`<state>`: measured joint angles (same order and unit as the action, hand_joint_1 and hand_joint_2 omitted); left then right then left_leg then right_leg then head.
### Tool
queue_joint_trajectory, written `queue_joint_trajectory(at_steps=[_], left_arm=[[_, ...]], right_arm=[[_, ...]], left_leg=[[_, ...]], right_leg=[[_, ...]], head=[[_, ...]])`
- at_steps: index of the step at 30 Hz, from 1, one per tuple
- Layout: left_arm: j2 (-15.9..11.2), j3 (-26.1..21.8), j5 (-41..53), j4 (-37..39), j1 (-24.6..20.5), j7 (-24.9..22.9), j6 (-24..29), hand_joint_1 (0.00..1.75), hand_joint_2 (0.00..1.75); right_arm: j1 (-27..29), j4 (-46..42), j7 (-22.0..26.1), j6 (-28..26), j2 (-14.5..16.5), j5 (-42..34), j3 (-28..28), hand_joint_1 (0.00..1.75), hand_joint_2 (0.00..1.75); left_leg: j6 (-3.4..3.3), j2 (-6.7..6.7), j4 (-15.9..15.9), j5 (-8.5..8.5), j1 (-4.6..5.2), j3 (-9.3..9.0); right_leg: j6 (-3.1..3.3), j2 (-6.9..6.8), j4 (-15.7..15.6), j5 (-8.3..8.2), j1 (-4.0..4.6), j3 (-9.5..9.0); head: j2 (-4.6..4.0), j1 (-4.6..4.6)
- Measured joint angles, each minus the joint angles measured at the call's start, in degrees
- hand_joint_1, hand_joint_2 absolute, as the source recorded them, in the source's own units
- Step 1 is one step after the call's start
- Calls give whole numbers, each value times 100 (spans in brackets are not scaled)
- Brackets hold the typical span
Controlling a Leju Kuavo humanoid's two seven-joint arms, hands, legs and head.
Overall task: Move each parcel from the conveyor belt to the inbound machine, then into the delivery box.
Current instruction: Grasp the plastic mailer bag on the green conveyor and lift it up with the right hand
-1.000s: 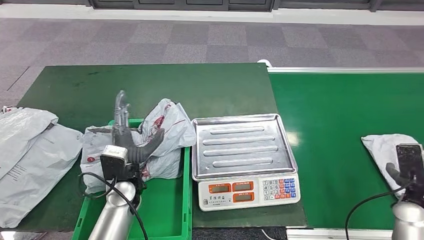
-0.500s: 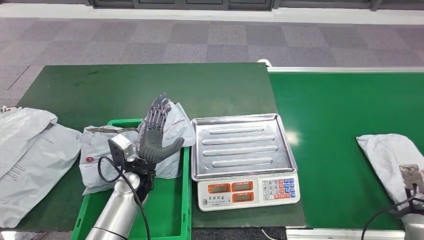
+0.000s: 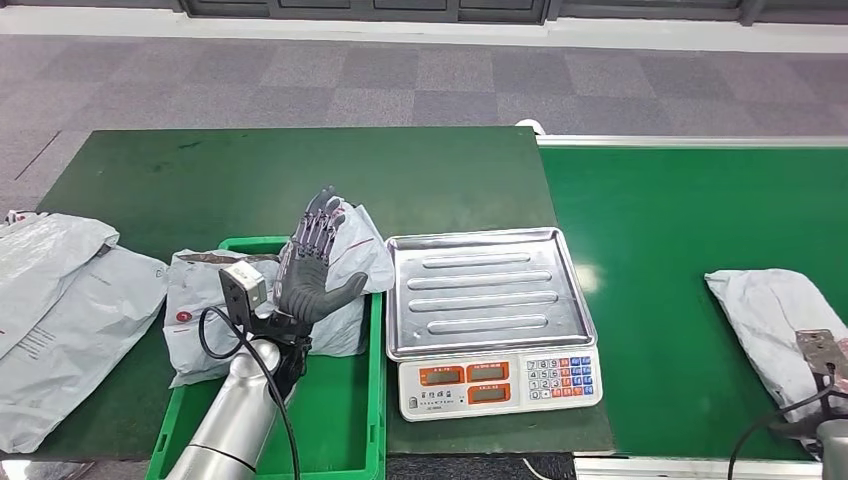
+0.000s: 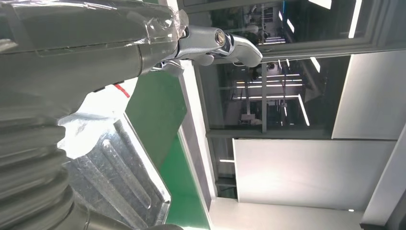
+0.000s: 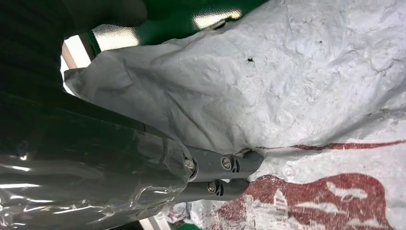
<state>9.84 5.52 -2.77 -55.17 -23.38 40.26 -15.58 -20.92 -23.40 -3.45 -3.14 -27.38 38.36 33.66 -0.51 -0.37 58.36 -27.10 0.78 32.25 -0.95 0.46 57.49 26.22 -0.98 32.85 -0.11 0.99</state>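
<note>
The left hand hovers empty, fingers spread, above the green box. The right hand presses a parcel on the belt; its grip I cannot tell. Next it probably must lift it onto the scale.

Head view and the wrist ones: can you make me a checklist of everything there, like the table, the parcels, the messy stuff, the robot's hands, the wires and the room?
Surface: dark green table; brighter green conveyor belt to its right.
Job's things: grey parcel on the belt; crumpled parcels in the green delivery box; scale with its steel tray bare.
Clutter: grey mail bags at the table's left end.
Hands: left hand raised above the box, fingers spread, holding nothing; right hand has fingers on the belt parcel, grip unclear.
Cables: black cable looping along the left arm.
Surroundings: grey tiled floor.
</note>
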Motion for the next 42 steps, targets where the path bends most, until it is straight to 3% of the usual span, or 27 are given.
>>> queue_joint_trajectory(at_steps=[1,2,15,21,25,29,32,34,38,42], left_arm=[[0,-4,0,16,-5,0,0,0,175],[0,-11,-2,34,-11,0,0,0,175],[0,-112,-5,133,-58,0,21,0,175],[0,-124,13,211,-85,0,130,0,175],[0,-137,-51,237,-89,0,78,0,175],[0,-173,-75,238,-88,0,31,0,175],[15,-178,-73,243,-90,0,-3,0,175],[42,-178,-64,249,-95,0,-18,0,175],[95,-178,-49,260,-133,1,-26,0,175],[106,-181,-51,292,-198,2,4,0,175]], right_arm=[[-12,11,8,20,-3,3,0,145,175],[-24,21,35,43,-4,13,0,175,175],[-111,34,323,54,-5,72,0,175,175],[-106,40,698,52,22,74,0,175,175],[-108,23,1236,-156,94,83,0,175,175],[-107,-229,2442,-868,250,-126,1,175,175],[-17,-862,3647,-1422,463,-713,36,175,175],[202,-1663,4163,-1569,693,-1185,65,175,175],[894,-3819,4376,-1995,1234,-1640,-79,175,175],[1422,-5632,4395,-2650,1471,-1524,-834,175,175]], left_leg=[[-1,0,0,0,-1,0],[-1,0,0,1,-1,0],[-9,-1,2,5,-1,3],[-8,0,1,6,-1,7],[-8,0,1,6,0,14],[-11,0,1,10,2,20],[-12,-5,1,12,2,21],[-12,-16,1,13,1,24],[-7,-44,-2,16,-1,38],[-1,-30,-4,19,-2,48]], right_leg=[[-1,0,-1,-1,1,-2],[-2,0,-3,-2,1,-4],[-10,0,-5,-10,0,0],[-10,0,-3,-10,0,3],[-10,-3,-1,-10,-1,6],[-8,-3,2,-13,-4,14],[-7,-8,2,-13,-3,16],[-6,-17,3,-12,-2,16],[-2,-39,6,-6,-1,21],[2,-28,8,-7,-1,39]], head=[[0,0],[0,0],[-1,-1],[0,-1],[0,-1],[0,-1],[0,-1],[0,-1],[0,-1],[0,1]])
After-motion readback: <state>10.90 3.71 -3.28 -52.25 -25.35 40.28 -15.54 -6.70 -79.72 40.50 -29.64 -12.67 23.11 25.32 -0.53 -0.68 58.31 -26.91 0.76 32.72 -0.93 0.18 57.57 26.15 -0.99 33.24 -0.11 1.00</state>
